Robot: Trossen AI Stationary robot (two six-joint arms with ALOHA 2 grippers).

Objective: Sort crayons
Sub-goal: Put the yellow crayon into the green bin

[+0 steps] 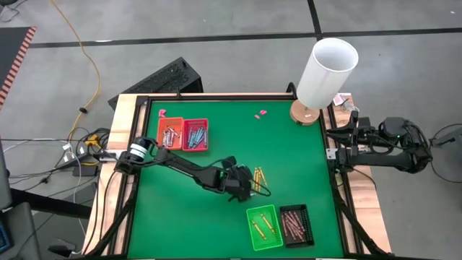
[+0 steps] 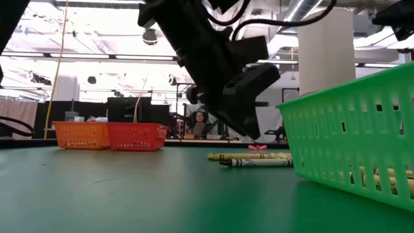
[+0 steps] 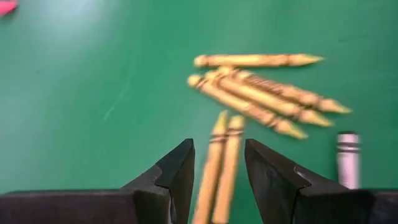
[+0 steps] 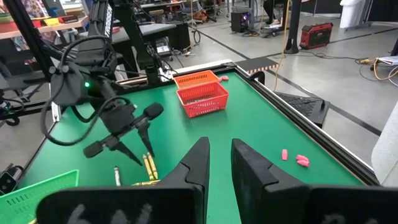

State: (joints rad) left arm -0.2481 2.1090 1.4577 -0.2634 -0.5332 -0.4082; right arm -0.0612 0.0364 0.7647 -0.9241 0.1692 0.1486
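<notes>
Yellow crayons [image 1: 258, 175] lie loose mid-mat on the green table [image 1: 289, 159], left gripper [image 1: 244, 189] hovering above them, jaws parted, nothing held. Right gripper [image 4: 219, 163] waits off the three-o'clock edge, fingers slightly apart, empty; grey floor and cables surround the table.

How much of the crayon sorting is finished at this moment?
Done: crayons lie in the orange tray, red tray, green tray and black tray. In hand: the left gripper hangs with open fingers over two yellow crayons, not gripping them. Left: the other loose yellow crayons and one grey crayon. The right gripper waits at the table's edge.
</notes>
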